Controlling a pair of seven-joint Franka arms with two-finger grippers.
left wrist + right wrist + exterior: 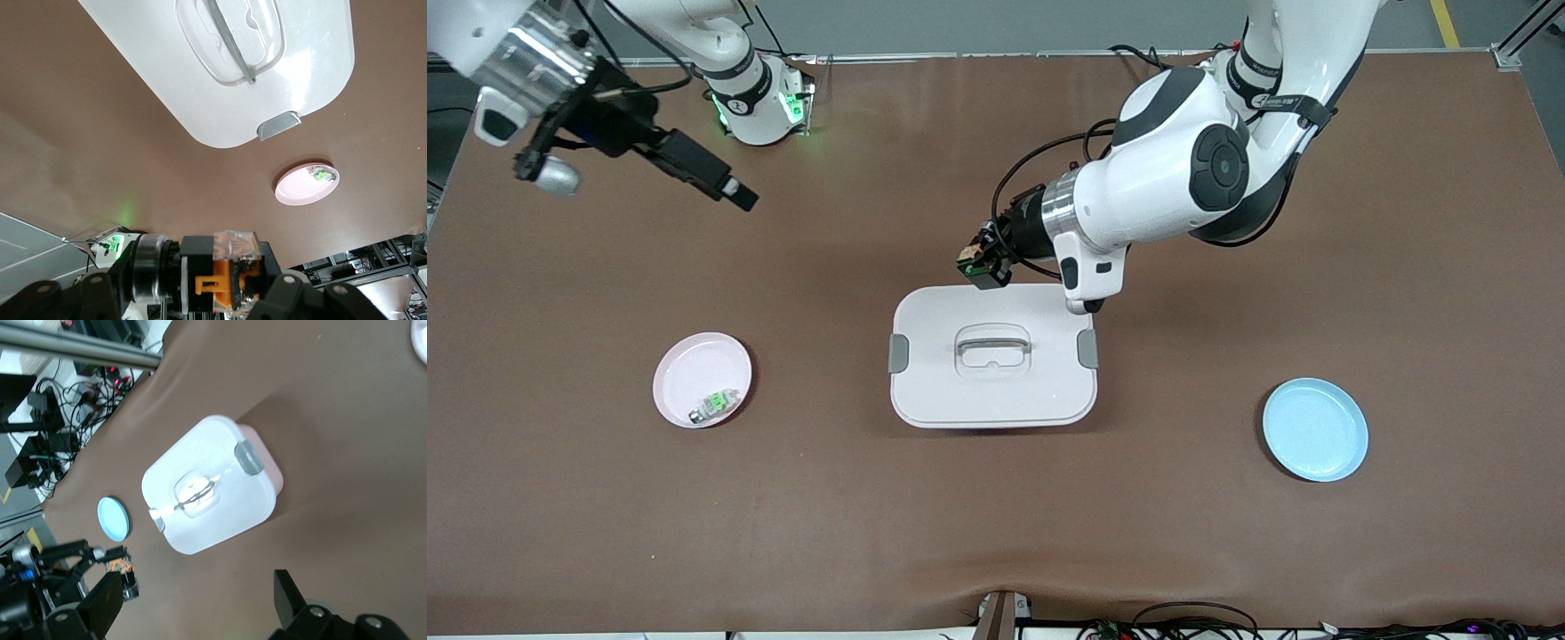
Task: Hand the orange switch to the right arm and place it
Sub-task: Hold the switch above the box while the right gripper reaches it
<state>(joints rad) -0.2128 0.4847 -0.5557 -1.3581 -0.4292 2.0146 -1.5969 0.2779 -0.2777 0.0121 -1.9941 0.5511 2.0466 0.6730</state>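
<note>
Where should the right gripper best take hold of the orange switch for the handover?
Probably the free end of the orange switch. The left gripper clamps its sides above the lidded box's edge, so the open right gripper should approach from the right arm's end.

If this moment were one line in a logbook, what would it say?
left gripper: holds orange switch over box lid | right gripper: open, moving | handover: not yet done

Left hand (980,262) clamped and raised, right hand (734,191) raised, fingers spread
</note>
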